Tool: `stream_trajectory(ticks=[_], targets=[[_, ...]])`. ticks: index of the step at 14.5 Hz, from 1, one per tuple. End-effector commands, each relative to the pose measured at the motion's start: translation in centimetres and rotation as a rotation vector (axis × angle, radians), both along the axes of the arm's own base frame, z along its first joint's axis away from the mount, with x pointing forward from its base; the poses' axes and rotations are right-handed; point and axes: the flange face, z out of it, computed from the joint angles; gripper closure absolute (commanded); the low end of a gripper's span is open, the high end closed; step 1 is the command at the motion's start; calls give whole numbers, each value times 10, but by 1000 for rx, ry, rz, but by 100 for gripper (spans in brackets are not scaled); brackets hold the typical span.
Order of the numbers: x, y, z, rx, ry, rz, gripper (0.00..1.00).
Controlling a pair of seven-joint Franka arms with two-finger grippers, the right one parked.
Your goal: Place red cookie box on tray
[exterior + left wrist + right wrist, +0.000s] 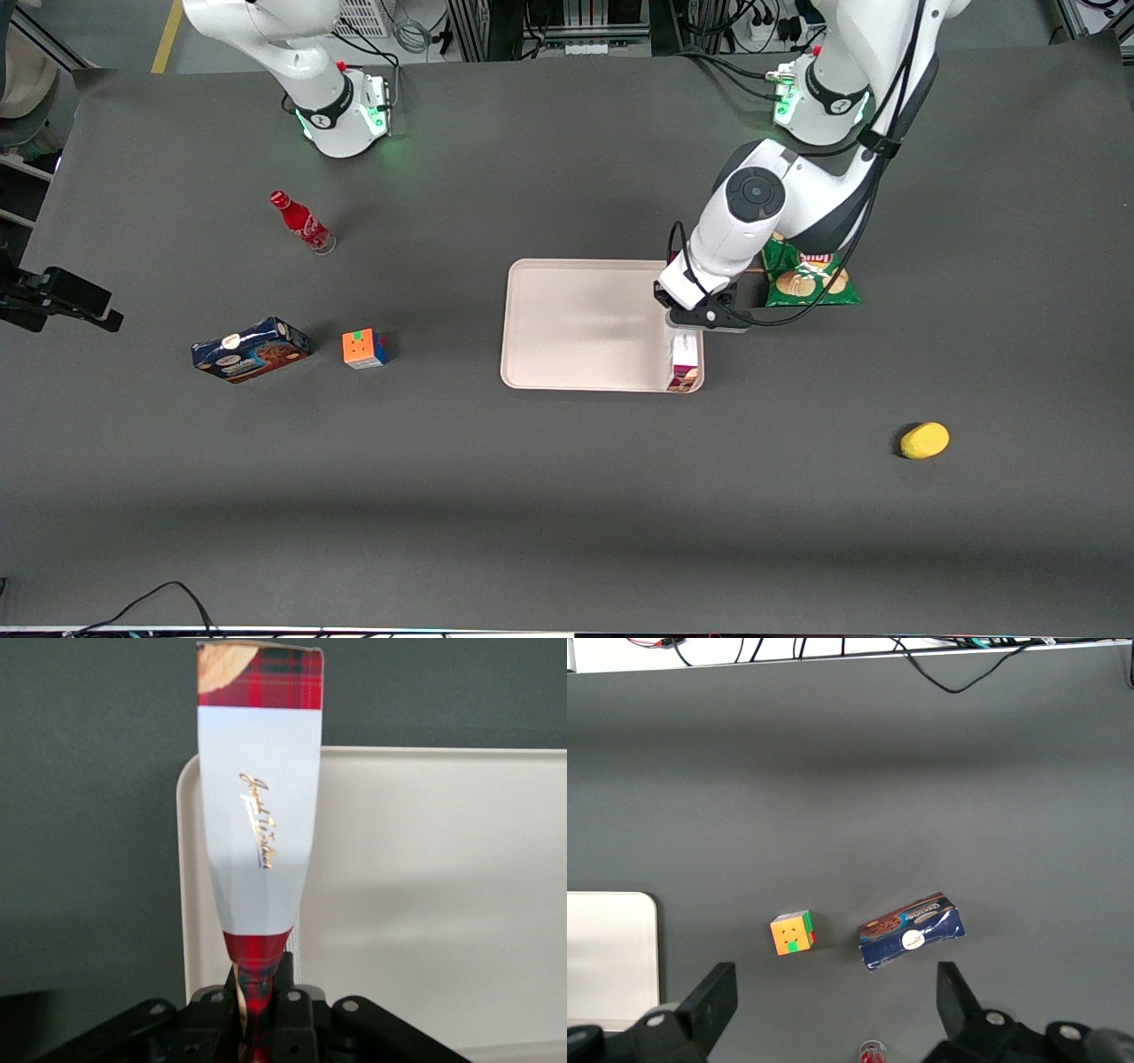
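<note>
From the front, we see the tray lying on the dark table with only the red cookie box over it, along the tray's edge toward the working arm's end; we cannot tell whether the box rests on the tray or hangs just above it. The pincer sits at the box's end farther from the camera, and the box runs from it toward the camera. The left arm reaches down over the tray's rim, its wrist bent low, partly covering a green chip bag. A yellow fruit lies nearer the camera toward the working arm's end; a blue cookie box, a puzzle cube and a red bottle lie toward the parked arm's end. From the left wrist, we see the pincer clamped on the red cookie box at its tartan end, the white label face up, over the tray by its rim. From the right wrist, we see the tray's corner, the puzzle cube and the blue cookie box.
</note>
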Motion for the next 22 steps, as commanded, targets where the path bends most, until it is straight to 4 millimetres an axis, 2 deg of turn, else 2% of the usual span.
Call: stream_trajectory(ticks=[1,7,14,15,16,17,18,22], targets=[[-16,-8,-16,-17,-23,22,100],[-26,-3,-28,8,-10,4,100],[-25,-2,-34,12,-8,-1,100],[-25,-1,-35,16,-9,-5,94],[-24,-1,-35,15,-9,-5,83],[-24,-1,-37,16,-8,-4,54],[-23,-1,-36,15,-12,-8,1],[-18,0,-33,13,-19,0,0]])
